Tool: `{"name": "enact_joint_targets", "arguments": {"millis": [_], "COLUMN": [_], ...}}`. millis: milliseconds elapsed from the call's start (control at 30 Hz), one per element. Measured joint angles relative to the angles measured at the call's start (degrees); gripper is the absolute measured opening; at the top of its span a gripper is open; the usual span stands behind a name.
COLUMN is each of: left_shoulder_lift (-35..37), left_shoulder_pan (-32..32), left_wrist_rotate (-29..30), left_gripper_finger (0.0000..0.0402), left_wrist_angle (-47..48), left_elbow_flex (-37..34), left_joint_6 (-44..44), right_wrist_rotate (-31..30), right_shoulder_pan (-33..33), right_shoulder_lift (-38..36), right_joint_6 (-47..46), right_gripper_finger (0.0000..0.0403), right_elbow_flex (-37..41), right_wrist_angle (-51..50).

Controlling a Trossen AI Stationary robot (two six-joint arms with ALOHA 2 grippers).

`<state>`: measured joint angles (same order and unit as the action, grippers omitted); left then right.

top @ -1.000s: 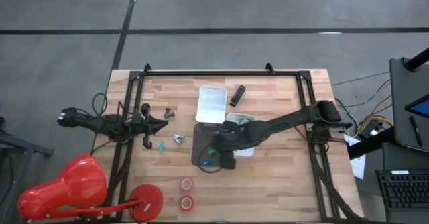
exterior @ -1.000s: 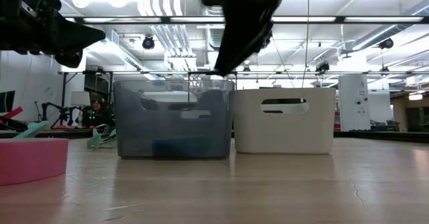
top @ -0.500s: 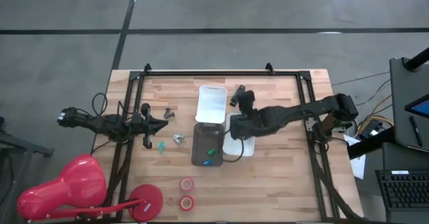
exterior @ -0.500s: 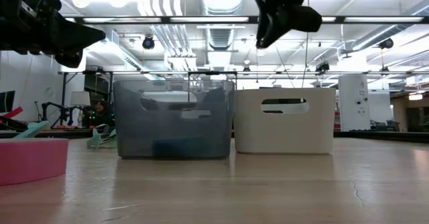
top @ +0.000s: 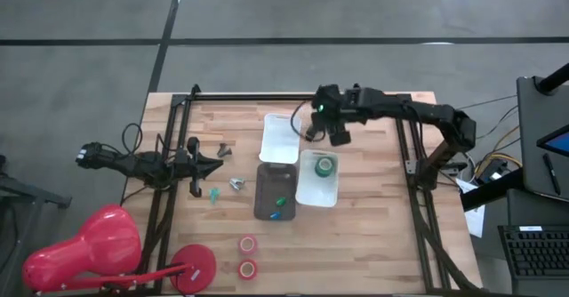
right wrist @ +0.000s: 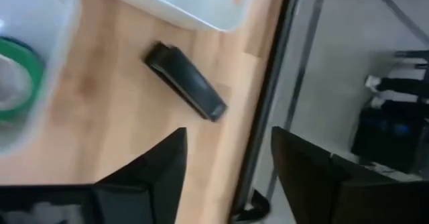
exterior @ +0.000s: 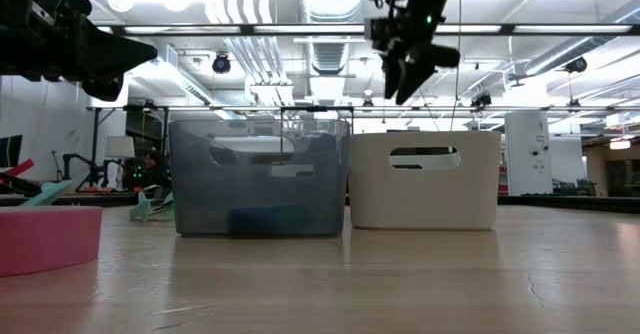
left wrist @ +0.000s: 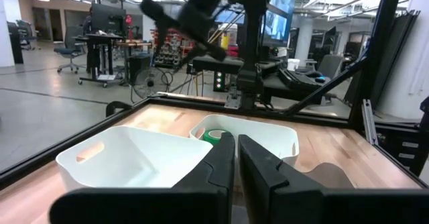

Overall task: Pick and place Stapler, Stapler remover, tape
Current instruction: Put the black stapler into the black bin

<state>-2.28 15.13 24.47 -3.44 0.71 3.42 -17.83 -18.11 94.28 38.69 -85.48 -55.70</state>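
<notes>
The wooden plank surface [top: 373, 235] carries three trays clustered near its middle: a white tray [top: 281, 138] toward the far edge, a dark translucent tray [top: 275, 190] nearer the front, and a second white tray [top: 318, 178] touching its right side. A black stapler [right wrist: 186, 81] lies just beside the far white tray. Left of the dark tray lie a teal item [top: 214, 194], a small metal item [top: 236, 184] and a dark one [top: 223, 150], while two red tape rolls [top: 246, 244] sit near the front edge.

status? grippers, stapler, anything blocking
Right gripper open, empty, raised over the black stapler near the table's far edge. Left gripper shut, parked at left. Stapler lies clear.
</notes>
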Motion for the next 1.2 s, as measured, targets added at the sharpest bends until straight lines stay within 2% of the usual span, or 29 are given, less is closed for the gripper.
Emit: {"name": "enact_joint_targets", "arguments": {"millis": [100, 233, 467, 833, 1033, 1200], "left_shoulder_lift": [0.0, 0.0, -0.02, -0.02, -0.02, -0.02], "left_shoulder_pan": [0.0, -0.02, -0.01, -0.02, -0.01, -0.02], "left_wrist_rotate": [0.0, 0.0, 0.0, 0.02, 0.0, 0.02], "left_gripper_finger": [0.0023, 0.0023, 0.0023, 0.0023, 0.0023, 0.0023], "left_wrist_angle": [0.0, 0.02, 0.0, 0.0, 0.0, 0.02], "left_elbow_flex": [0.0, 0.0, 0.0, 0.0, 0.0, 0.0], "left_joint_6": [0.0, 0.0, 0.01, 0.02, 0.0, 0.0], "right_wrist_rotate": [0.68, 6.44, 13.27, 13.85, 13.65, 17.54], "right_shoulder_pan": [-3.77, -8.92, -14.88, -15.76, -15.8, -15.78], "right_shoulder_lift": [1.03, 3.54, 10.54, 20.93, 21.86, 22.88], "right_joint_6": [5.39, 9.31, 11.97, 11.52, 11.85, 11.9], "right_gripper_finger": [0.0239, 0.0265, 0.0272, 0.0267, 0.0265, 0.0251], "right_elbow_flex": [0.27, 0.27, 0.43, -0.15, -0.23, -0.21], "right_wrist_angle": [2.81, 7.9, 9.23, 11.29, 11.47, 11.51]}}
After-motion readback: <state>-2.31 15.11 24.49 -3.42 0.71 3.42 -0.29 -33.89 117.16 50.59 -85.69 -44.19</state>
